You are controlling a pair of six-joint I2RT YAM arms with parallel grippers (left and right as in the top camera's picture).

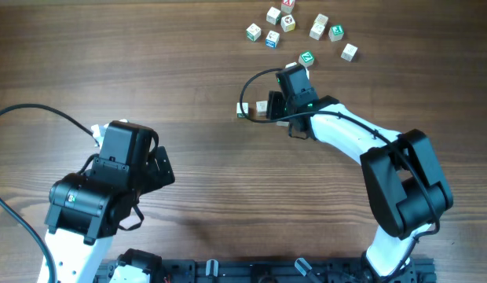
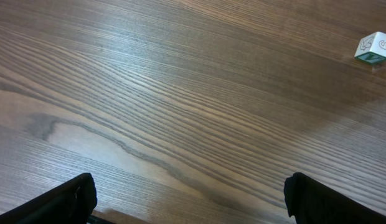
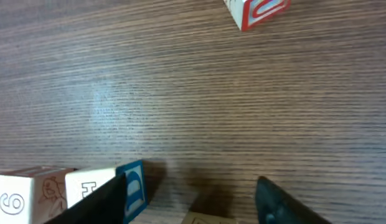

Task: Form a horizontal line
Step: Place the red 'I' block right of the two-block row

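We are building the row in the middle of the brown wooden surface [image 1: 181, 55]. The right tool [image 3: 192, 190] is hanging low with its fingers apart around a pale wooden cube [image 3: 208, 219], and it does not seem to be pressing it. Just beside it, the short row of white lettered cubes [image 3: 87, 186] is lying. We judge that this cube should be set square, touching the row's end on the same line. The left tool [image 2: 190, 202] is hovering spread apart and empty, and the loose lettered cubes [image 1: 294, 27] are lying well apart from the row.
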